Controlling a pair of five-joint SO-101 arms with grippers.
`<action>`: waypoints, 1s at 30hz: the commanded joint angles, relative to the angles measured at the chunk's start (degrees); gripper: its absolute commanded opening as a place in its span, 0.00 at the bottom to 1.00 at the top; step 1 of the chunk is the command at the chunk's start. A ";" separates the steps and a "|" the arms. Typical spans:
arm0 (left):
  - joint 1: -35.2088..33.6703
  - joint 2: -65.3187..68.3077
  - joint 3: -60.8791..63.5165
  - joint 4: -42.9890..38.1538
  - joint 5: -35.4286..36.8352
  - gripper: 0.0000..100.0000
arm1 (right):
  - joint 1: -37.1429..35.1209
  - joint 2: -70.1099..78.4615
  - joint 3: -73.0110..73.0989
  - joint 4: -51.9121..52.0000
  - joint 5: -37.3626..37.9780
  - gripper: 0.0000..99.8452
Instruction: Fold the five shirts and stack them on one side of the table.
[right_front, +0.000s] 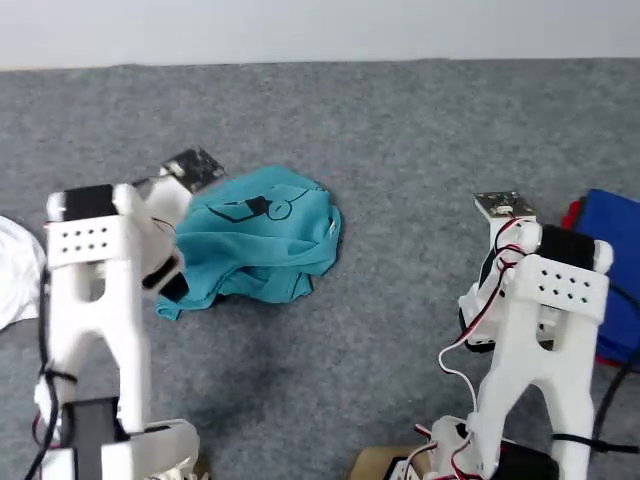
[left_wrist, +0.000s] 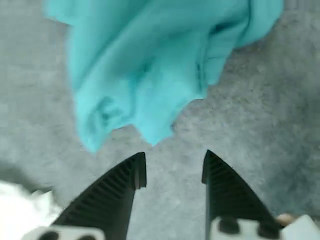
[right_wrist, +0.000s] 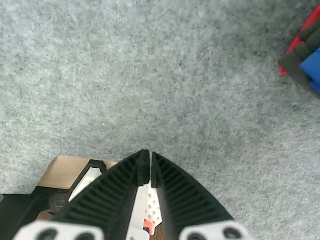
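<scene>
You're opening the fold on the teal shirt (right_front: 262, 235) — it lies crumpled left of centre on the table (right_front: 400, 150), and I judge it needs spreading flat first. Its long axis runs near-left to far-right, with a loose tail pointing at your left gripper (left_wrist: 175, 160), whose jaws stand wide and empty just short of it — close on that tail next. Your right gripper (right_wrist: 150, 152) is pinched together on nothing, towards the right edge
</scene>
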 joint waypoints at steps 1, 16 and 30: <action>0.53 2.64 2.24 -5.19 -1.14 0.19 | -0.40 -1.89 -2.99 2.24 -0.44 0.01; 1.32 11.69 2.42 -7.12 -9.05 0.19 | -0.40 -1.36 -2.99 2.15 -0.44 0.01; 3.69 22.07 2.24 -18.64 -6.51 0.19 | -0.40 -1.36 -2.99 2.24 -0.44 0.01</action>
